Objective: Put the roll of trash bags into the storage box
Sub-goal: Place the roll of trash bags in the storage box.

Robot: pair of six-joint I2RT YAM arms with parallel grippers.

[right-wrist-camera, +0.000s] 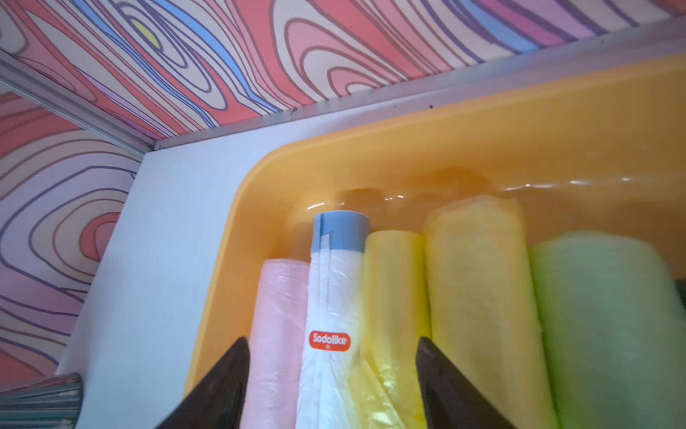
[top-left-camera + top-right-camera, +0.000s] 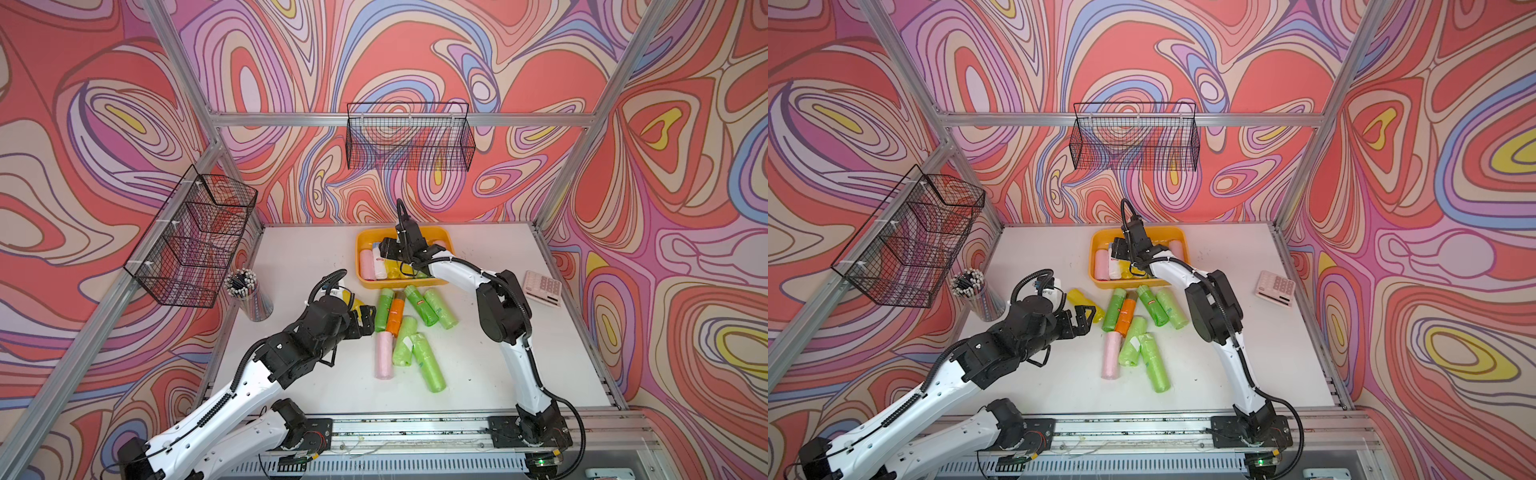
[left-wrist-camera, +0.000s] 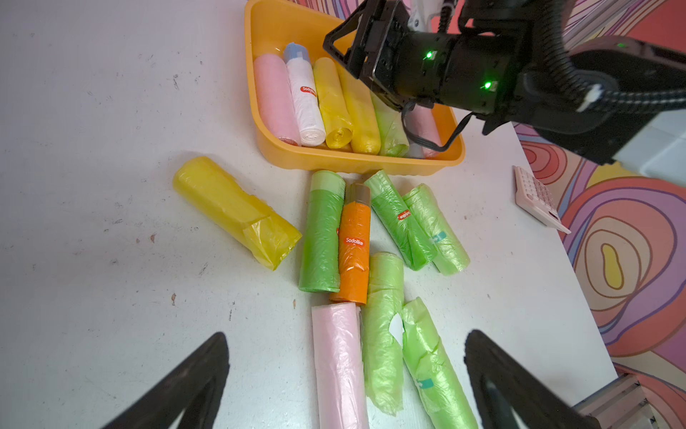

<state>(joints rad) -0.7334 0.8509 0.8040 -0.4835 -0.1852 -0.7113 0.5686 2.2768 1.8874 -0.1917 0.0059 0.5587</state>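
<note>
Storage box (image 3: 334,159): shallow moulded plastic, glossy orange-yellow, rounded corners, flared rim; stands on the matt white, scuffed bench (image 2: 478,374) toward its far edge

Contents, lying side by side, all cylinders of thin crinkled film: boxed pink roll (image 1: 276,334); white roll of trash bags (image 1: 334,289), with a blue-grey band at one end and a red oval label; slim yellow roll (image 1: 393,297); fatter yellow roll (image 1: 479,278); pale green roll (image 1: 608,315). A second pink roll (image 3: 427,122) appears to lie at the row's end, mostly hidden by the arm

Right fingers (image 1: 222,382): black, wedge-shaped, parted, poised over the box and straddling the white roll of trash bags and the slim yellow roll; nothing is grasped

Left fingers (image 3: 200,375): spread wide, empty, hovering above the loose rolls in front of the box

Loose on the bench: loose yellow roll (image 3: 230,208), apart from the rest, aslant, with a slack tail of film; dark green roll (image 3: 321,234) and orange roll (image 3: 354,245) touching, parallel; labelled green roll (image 3: 397,219) and translucent green roll (image 3: 438,230) pressed together beside them; nearer the arms, loose pink roll (image 3: 337,364), creased green roll (image 3: 382,319) and long green roll (image 3: 434,371) side by side
</note>
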